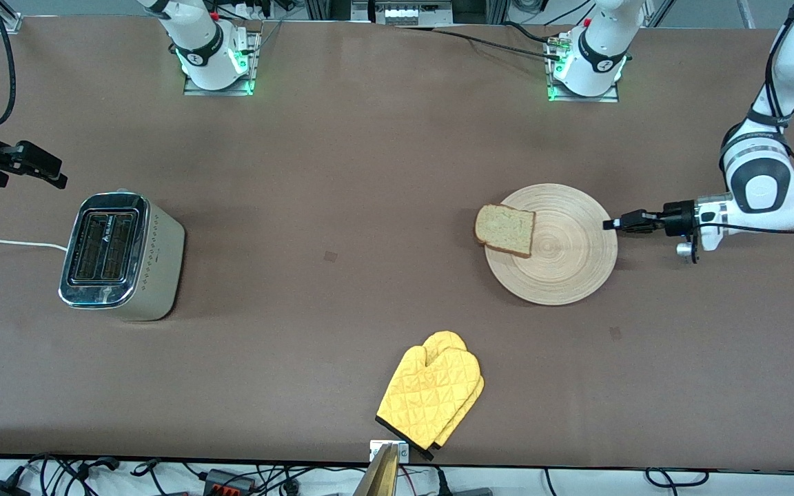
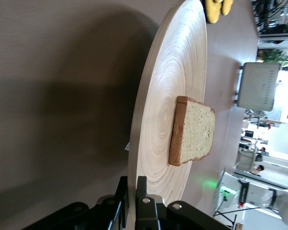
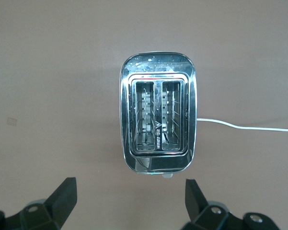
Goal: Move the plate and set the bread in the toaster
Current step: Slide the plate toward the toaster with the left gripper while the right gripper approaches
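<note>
The pale wooden plate (image 1: 569, 269) is held above the brown table toward the left arm's end. The bread (image 1: 505, 230), a brown square slice, rests on the plate's edge that faces the toaster. My left gripper (image 1: 609, 224) comes in level with the table and is shut on the plate's rim; in the left wrist view its jaws (image 2: 135, 184) pinch the plate (image 2: 163, 110), with the bread (image 2: 196, 132) lying on it. The toaster (image 1: 118, 256) stands at the right arm's end, slots up. My right gripper (image 1: 58, 178) hovers open above the toaster (image 3: 157, 120), its fingers (image 3: 62, 196) wide apart and empty.
A yellow oven mitt (image 1: 431, 396) lies near the table's front edge, nearer the camera than the plate. The toaster's white cord (image 1: 4, 242) trails off toward the table's end. Both arm bases stand along the table edge farthest from the camera.
</note>
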### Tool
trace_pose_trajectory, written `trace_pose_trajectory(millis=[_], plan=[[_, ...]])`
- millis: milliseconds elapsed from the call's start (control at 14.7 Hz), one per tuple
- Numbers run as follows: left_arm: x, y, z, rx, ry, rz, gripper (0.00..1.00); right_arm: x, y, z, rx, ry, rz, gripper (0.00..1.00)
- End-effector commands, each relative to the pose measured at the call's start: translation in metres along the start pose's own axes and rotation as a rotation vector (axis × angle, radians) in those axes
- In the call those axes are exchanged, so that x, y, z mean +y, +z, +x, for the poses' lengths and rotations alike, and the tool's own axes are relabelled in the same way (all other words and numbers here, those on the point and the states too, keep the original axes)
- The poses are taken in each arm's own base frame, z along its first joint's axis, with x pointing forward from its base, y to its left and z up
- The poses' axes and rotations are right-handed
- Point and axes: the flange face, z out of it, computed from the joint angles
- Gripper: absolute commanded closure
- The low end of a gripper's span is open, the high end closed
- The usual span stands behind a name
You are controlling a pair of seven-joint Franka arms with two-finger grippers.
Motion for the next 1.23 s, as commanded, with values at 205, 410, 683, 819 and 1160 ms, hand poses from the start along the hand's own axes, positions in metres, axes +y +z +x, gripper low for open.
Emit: trace_pose_trajectory(millis=[205, 410, 683, 819, 1160], plan=[[0.029, 0.051, 0.029, -0.015, -0.028, -0.192, 1.0, 0.001, 0.0, -0.001, -0.009, -0.009, 0.002, 0.0], [0.062, 0.104, 0.038, -0.023, -0.072, -0.287, 1.0, 0.001, 0.0, -0.001, -0.009, -0.007, 0.002, 0.0], [0.109, 0.156, 0.055, -0.034, -0.129, -0.245, 1.0, 0.001, 0.001, -0.002, -0.017, 0.002, 0.002, 0.0], [0.129, 0.191, 0.055, -0.002, -0.145, -0.234, 1.0, -0.008, 0.016, 0.004, -0.05, -0.012, 0.003, 0.0], [0.17, 0.261, 0.042, 0.028, -0.168, -0.235, 1.0, -0.048, 0.064, 0.029, -0.097, -0.072, 0.03, 0.0]])
